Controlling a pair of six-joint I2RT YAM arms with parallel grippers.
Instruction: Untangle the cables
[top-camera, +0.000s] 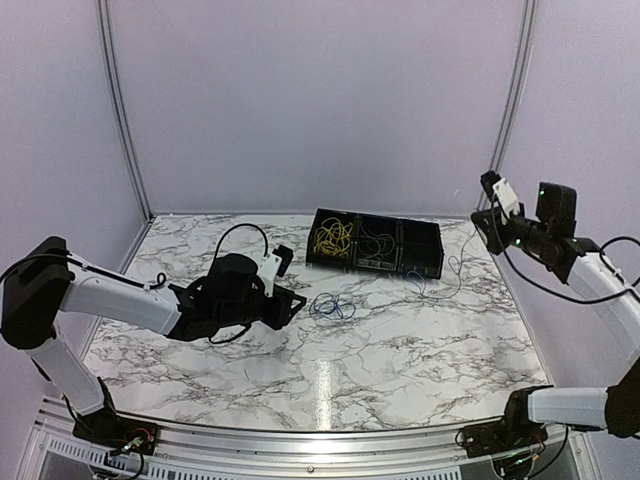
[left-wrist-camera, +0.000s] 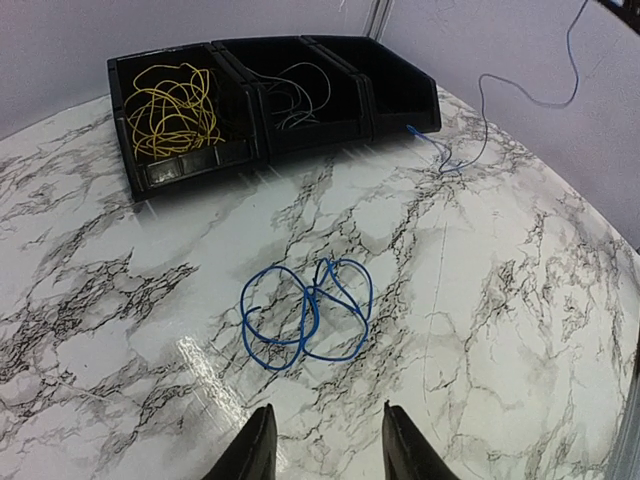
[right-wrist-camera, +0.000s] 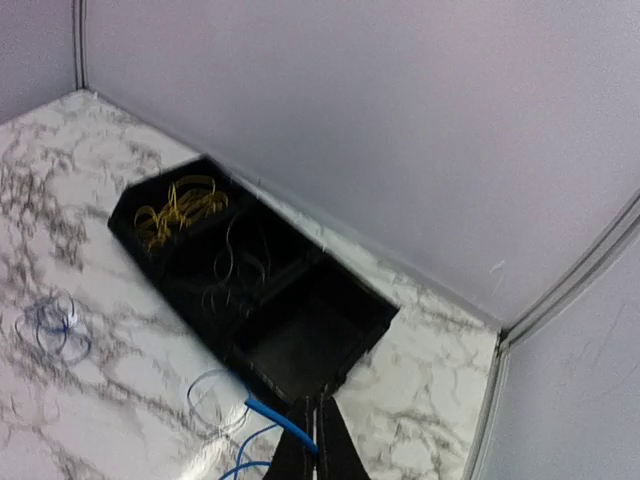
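So the right gripper (right-wrist-camera: 320, 432) is up in the air near the far right corner, fingers pinched together on a long thin blue strand of wire (left-wrist-camera: 482, 110). The strand droops down to the marble-patterned tabletop (top-camera: 400, 350) and ends in a small loose loop right by the black three-compartment plastic tray (left-wrist-camera: 190, 172) along the far edge. The left gripper (left-wrist-camera: 325, 445) hangs low, fingers apart with nothing between them, aimed at the blue looped wire coil (left-wrist-camera: 305, 315) lying flat about mid-table, well clear of the tray. The yellow wire tangle (left-wrist-camera: 175, 108) is in the tray's left compartment, a thin light grey wire (left-wrist-camera: 298, 92) is in the middle one, and the right one looks empty. My read is that the strand is being drawn out so it can go in that empty slot. I'd lift slow and straight, watch that the trailing loop doesn't snag the tray's corner, then lower it gradually so it piles up instead of springing out. Can't tell if the strand and the coil are one wire or two, so I'd leave the coil until that's clear.
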